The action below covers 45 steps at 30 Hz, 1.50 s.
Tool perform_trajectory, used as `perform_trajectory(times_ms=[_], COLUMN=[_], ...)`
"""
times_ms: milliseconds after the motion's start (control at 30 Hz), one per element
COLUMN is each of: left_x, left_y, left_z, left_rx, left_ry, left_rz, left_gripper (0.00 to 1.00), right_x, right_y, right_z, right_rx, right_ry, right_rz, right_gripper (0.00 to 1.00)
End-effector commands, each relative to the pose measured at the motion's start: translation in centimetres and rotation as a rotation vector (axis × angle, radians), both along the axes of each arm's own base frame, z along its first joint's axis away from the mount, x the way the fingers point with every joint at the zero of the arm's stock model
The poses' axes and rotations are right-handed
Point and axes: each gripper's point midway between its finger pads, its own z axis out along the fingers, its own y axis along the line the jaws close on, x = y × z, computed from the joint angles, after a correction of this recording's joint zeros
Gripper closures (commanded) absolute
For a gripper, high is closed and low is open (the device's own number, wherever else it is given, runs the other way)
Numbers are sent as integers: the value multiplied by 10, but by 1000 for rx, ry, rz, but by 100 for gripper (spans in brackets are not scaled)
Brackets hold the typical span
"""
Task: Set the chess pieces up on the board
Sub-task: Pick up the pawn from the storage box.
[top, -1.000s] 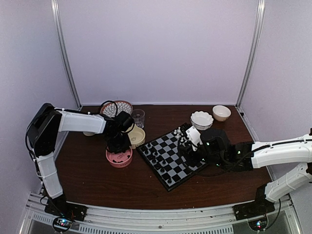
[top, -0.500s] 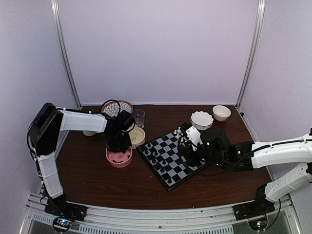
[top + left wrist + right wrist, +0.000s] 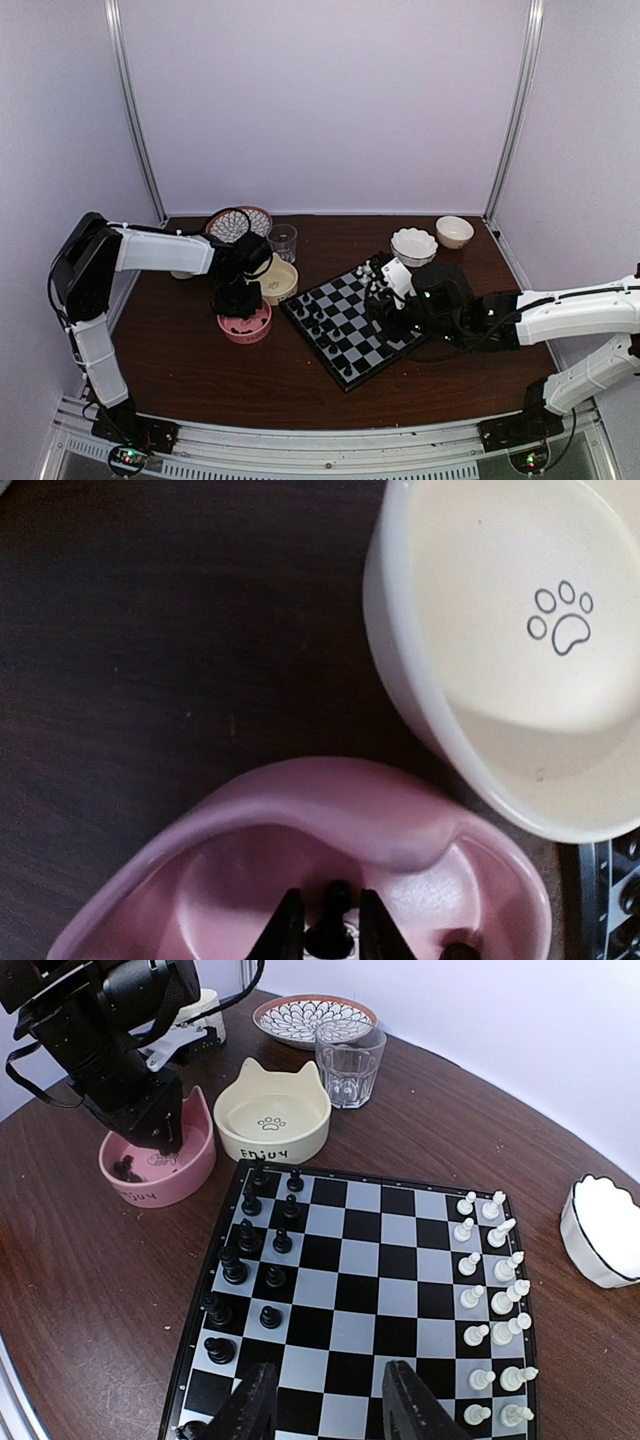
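The board (image 3: 350, 322) lies at the table's middle, turned diagonally. Several black chess pieces (image 3: 250, 1235) stand along its left side in the right wrist view, and white ones (image 3: 490, 1280) line the right side. My left gripper (image 3: 330, 900) reaches down into a pink cat-eared bowl (image 3: 330, 800), its fingers part open around a small black chess piece (image 3: 330, 935). More black pieces (image 3: 127, 1168) lie loose in that bowl. My right gripper (image 3: 330, 1370) hovers open over the board's near edge with nothing between its fingers.
A cream paw-print bowl (image 3: 272, 1120) sits beside the pink bowl (image 3: 244, 325). Behind it stand a drinking glass (image 3: 350, 1065) and a patterned plate (image 3: 315, 1018). A white scalloped bowl (image 3: 413, 245) and a small bowl (image 3: 454, 231) stand at the back right.
My left gripper has shifted slightly left over the pink bowl. The right arm has not moved.
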Motion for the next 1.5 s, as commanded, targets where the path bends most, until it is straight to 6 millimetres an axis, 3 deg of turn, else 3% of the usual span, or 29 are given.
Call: perform_trajectory(times_ms=[0,300,833,967,1200,1467], left_x=[-6,-8,-14,-17,-16,-12], left_y=[3,-2,18,18,8,-10], left_z=[3,-11,-23,-23,-3,32], left_rx=[26,33,147,145,153,39], left_ry=[26,83,119,125,58,-46], left_rz=[-76,-108,-98,-110,-162,-242], left_gripper=[77,77,77,85,85,86], right_x=[0,0,0,0,0,-1], right_y=[0,0,0,0,1,1], right_z=[2,3,3,4,3,6], right_rx=[21,21,23,24,23,30], right_ry=[-5,-7,-6,-8,-5,-5], right_rz=[5,2,3,3,6,9], right_gripper=[61,61,61,61,61,61])
